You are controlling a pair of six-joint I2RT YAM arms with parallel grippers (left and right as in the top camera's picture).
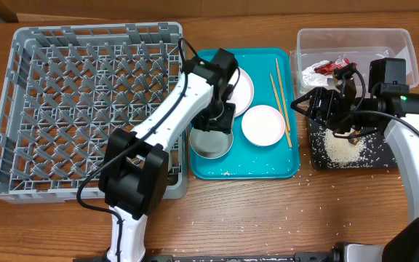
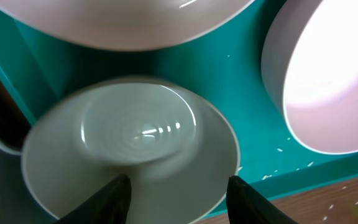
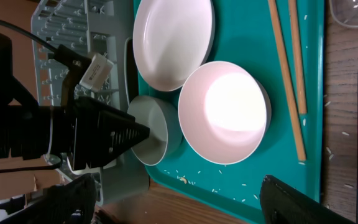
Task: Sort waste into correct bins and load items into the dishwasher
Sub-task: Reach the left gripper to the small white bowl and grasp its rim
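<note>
My left gripper (image 1: 211,132) is open and hovers low over a grey bowl (image 1: 209,143) at the front left of the teal tray; in the left wrist view its fingers (image 2: 179,199) straddle that bowl's (image 2: 135,143) near side. A white bowl (image 1: 262,125), a white plate (image 1: 242,87) and the chopsticks (image 1: 280,98) also lie on the tray. My right gripper (image 1: 315,109) is open and empty above the left end of the black tray (image 1: 384,156), which holds a rice pile (image 1: 340,149). The red-and-white wrapper (image 1: 333,67) lies in the clear tub (image 1: 406,44). The cup is out of view.
The grey dish rack (image 1: 86,109) fills the left side, touching the teal tray (image 1: 286,164). Loose rice grains (image 1: 326,182) lie on the table in front of the tray. In the right wrist view the open fingers (image 3: 185,202) frame the tray's front edge (image 3: 229,193).
</note>
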